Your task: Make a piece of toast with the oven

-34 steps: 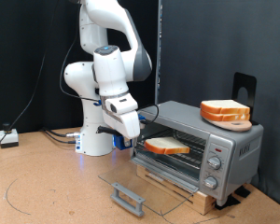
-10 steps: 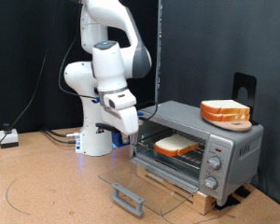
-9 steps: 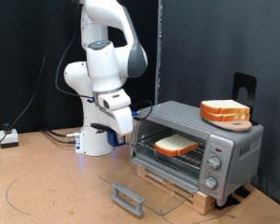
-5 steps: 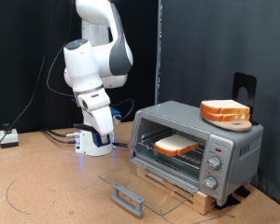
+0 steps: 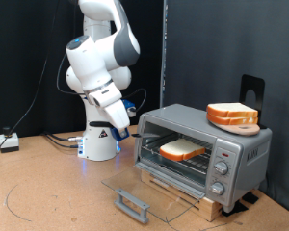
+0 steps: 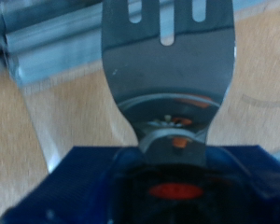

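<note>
The piece of toast (image 5: 183,149) lies flat on the wire rack inside the oven (image 5: 236,144), whose glass door (image 5: 144,186) hangs open and flat in front. My gripper (image 5: 121,122) is to the exterior view's left of the oven, apart from it. In the wrist view it is shut on the handle of a slotted metal spatula (image 6: 168,56), and the blade carries nothing. The spatula itself is hard to make out in the exterior view.
A thicker pile of bread slices (image 5: 231,115) sits on a wooden board on the oven's top. The door's grey bar handle (image 5: 133,204) sticks out low in front. Two knobs (image 5: 222,166) are on the oven's side panel. Cables (image 5: 19,144) lie at the exterior view's left.
The slice went from the oven's mouth deeper onto the rack. Then my arm drew back from the oven to the exterior view's left and turned, with the empty spatula still held.
</note>
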`<state>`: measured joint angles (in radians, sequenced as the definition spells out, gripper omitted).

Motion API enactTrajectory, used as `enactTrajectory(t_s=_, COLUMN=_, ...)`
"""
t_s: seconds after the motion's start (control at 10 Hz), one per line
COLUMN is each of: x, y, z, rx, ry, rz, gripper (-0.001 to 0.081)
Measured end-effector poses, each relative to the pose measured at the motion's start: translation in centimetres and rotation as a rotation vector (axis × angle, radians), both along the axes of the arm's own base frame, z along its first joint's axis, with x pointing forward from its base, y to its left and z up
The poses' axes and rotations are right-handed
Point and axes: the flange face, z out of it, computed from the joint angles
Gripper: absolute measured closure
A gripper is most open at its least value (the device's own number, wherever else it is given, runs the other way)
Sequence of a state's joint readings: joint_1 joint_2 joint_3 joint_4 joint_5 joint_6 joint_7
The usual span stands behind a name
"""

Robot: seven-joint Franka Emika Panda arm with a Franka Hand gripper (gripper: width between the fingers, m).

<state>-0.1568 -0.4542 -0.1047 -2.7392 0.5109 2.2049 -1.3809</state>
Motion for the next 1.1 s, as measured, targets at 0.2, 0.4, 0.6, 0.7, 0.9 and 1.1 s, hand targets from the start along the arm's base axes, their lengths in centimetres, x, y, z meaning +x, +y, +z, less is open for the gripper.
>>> enactTrajectory(t_s=0.2, x=-0.1, y=1.4, z=2.4, rx=0.066, ry=-0.042, rz=-0.005, gripper=0.0394)
enactTrajectory(t_s=0.4, x=-0.4, y=2.6, z=4.7, rx=0.11, ry=-0.059, rz=-0.047, gripper=0.0394)
enactTrajectory(t_s=0.6, x=-1.0, y=3.5, z=7.2, rx=0.111, ry=-0.066, rz=-0.037, gripper=0.0394)
enactTrajectory(t_s=0.7, x=-1.4, y=3.8, z=8.1, rx=0.104, ry=-0.066, rz=-0.015, gripper=0.0394)
enactTrajectory(t_s=0.9, x=-1.4, y=4.2, z=7.8, rx=0.147, ry=-0.06, rz=-0.023, gripper=0.0394)
enactTrajectory(t_s=1.1, x=-2.1, y=6.8, z=7.7, rx=0.26, ry=0.013, rz=0.031, gripper=0.0394)
